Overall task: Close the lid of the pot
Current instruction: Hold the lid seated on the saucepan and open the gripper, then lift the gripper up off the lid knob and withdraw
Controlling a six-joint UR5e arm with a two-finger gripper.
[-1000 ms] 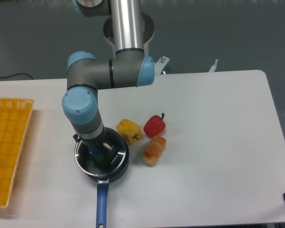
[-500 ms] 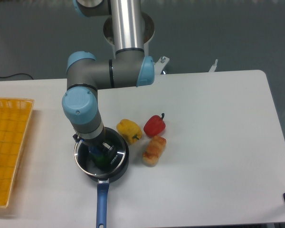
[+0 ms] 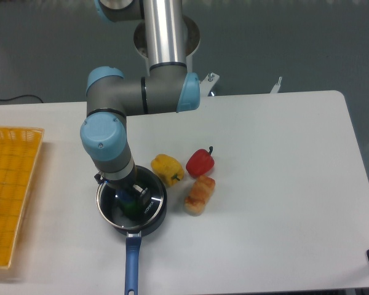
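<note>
- One pot [image 3: 133, 209] sits on the white bench [image 3: 277, 184], near its front edge and left of centre, with its long blue handle [image 3: 131, 264] pointing toward the camera.
- Directly above the pot hangs the gripper [image 3: 131, 200], reaching straight down from the arm's blue-capped wrist so that its tip sits inside the ring of the pot.
- The lid [image 3: 149, 195] seems to lie on or just over the pot: a thin metal rim traces the pot's outline and the glass looks level with it, but whether it is fully seated cannot be told from this view.
- A blue-green shape between the jaws is probably the lid's knob; the wrist hides most of the jaws, so their state cannot be told for sure.
- Judging by this, the carrying is over and the task is close to done; what remains is to let the lid settle flush, get the jaws clear of the knob and lift away.
- Just right of the pot lie a yellow pepper [image 3: 166, 168], a red pepper [image 3: 200, 162] and a bread-like piece [image 3: 199, 195], near but apart from it.
- A yellow basket [image 3: 12, 184] stands at the left edge, well apart.
</note>
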